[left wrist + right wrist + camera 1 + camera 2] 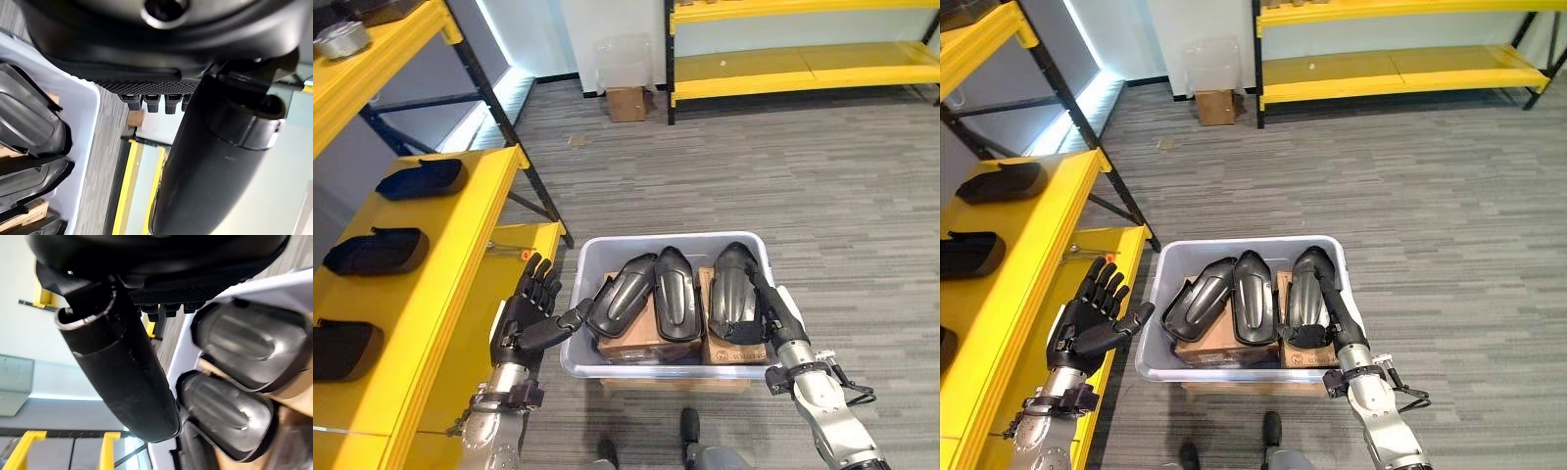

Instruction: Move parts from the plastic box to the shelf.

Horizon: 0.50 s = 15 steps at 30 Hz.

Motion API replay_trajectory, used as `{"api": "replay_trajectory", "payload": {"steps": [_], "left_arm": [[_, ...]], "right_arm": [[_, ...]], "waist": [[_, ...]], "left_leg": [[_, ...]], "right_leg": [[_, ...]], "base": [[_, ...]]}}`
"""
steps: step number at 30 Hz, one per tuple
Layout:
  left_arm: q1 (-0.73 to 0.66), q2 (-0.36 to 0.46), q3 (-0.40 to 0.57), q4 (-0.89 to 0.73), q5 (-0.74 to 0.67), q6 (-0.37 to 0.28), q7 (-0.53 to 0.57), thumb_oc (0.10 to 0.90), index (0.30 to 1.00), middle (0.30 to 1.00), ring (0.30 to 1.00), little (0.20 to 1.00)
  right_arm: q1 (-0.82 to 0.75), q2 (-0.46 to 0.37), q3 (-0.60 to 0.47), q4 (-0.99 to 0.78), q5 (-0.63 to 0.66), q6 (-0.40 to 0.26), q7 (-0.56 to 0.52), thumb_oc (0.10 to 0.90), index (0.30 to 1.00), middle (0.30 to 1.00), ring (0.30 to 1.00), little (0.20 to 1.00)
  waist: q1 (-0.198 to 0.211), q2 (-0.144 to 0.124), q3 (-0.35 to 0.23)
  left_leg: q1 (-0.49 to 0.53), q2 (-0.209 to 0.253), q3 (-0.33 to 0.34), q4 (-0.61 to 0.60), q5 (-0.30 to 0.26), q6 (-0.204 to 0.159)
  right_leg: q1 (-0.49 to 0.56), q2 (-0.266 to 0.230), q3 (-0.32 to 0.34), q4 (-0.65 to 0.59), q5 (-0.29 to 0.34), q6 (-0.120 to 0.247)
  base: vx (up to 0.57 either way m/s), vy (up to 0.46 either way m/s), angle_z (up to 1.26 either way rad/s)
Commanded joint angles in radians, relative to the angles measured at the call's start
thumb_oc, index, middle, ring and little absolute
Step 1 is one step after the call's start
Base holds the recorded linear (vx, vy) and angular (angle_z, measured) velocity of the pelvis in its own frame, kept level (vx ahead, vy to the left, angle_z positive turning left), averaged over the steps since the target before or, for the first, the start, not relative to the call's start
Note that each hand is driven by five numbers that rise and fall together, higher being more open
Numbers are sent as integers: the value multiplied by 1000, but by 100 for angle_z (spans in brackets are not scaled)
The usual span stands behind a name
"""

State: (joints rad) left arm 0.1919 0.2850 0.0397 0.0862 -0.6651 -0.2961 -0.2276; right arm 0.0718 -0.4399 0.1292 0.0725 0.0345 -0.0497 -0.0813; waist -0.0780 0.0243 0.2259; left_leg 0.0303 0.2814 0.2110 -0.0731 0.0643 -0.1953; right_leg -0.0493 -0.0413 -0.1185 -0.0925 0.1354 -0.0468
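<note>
A pale plastic box [666, 241] sits on a brown support and holds three black moulded parts: a left one [625, 294], a middle one [675, 292] and a right one [732, 284]. They rest on cardboard cartons [631, 343]. My left hand [524, 313] hovers open just outside the box's left wall, its thumb [210, 161] reaching toward the left part. My right hand [778, 313] is open at the box's right rim, with straight fingers lying along the right part's outer edge. The yellow shelf [460, 255] stands to the left.
Three black parts [421, 178] [377, 251] [342, 348] lie on the yellow shelf. A metal bowl [340, 39] sits on its upper level. Farther back stand a second yellow shelf [803, 69], a small cardboard box [626, 103] and a clear container [622, 61]. Grey carpet surrounds the box.
</note>
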Motion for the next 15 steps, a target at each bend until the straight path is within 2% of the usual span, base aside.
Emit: {"api": "replay_trajectory", "payload": {"steps": [1,4,6,9,12,15], "left_arm": [[-19,30,61,-111,-65,-134,-17,900,1000,1000,1000,1000],[-39,28,41,-105,-51,-132,-2,900,1000,1000,1000,1000],[-60,31,20,-107,-39,-127,9,900,1000,1000,1000,1000],[-67,28,9,-92,-39,-111,18,900,1000,1000,1000,1000],[-64,40,5,-85,-37,-107,16,900,1000,1000,1000,1000],[-68,49,2,-92,-40,-99,15,900,1000,1000,1000,1000]], "right_arm": [[-83,-39,-8,-117,-2,-90,-4,900,1000,1000,1000,1000],[-105,-41,-4,-110,51,-57,-1,900,1000,1000,1000,1000],[-122,-43,1,-103,66,-52,-14,900,1000,1000,1000,1000],[-120,-39,-19,-96,64,-31,-31,900,1000,1000,1000,1000],[-85,-21,-41,-118,41,-23,-28,900,1000,1000,1000,1000],[-78,-14,-45,-123,40,-11,-45,900,1000,1000,1000,1000]], "waist": [[-3,-7,-26],[-9,3,-23],[-13,13,-12],[-28,24,-6],[-42,7,-12],[-44,-1,-9]], "left_leg": [[-6,20,22,-14,214,9],[-2,21,24,-14,204,3],[2,9,4,-14,187,6],[26,-16,20,-14,151,13],[55,-55,53,-14,64,40],[65,-71,62,-14,24,54]], "right_leg": [[106,-46,-54,5,-89,128],[86,-59,-63,5,-74,136],[67,-59,-52,15,-68,134],[63,-69,-38,7,-50,146],[60,-97,-22,5,-26,173],[56,-111,-20,5,-17,188]], "base": [[-78,220,-6],[-79,196,-22],[-78,272,-17],[2,245,-12],[34,123,15],[4,41,3]]}}
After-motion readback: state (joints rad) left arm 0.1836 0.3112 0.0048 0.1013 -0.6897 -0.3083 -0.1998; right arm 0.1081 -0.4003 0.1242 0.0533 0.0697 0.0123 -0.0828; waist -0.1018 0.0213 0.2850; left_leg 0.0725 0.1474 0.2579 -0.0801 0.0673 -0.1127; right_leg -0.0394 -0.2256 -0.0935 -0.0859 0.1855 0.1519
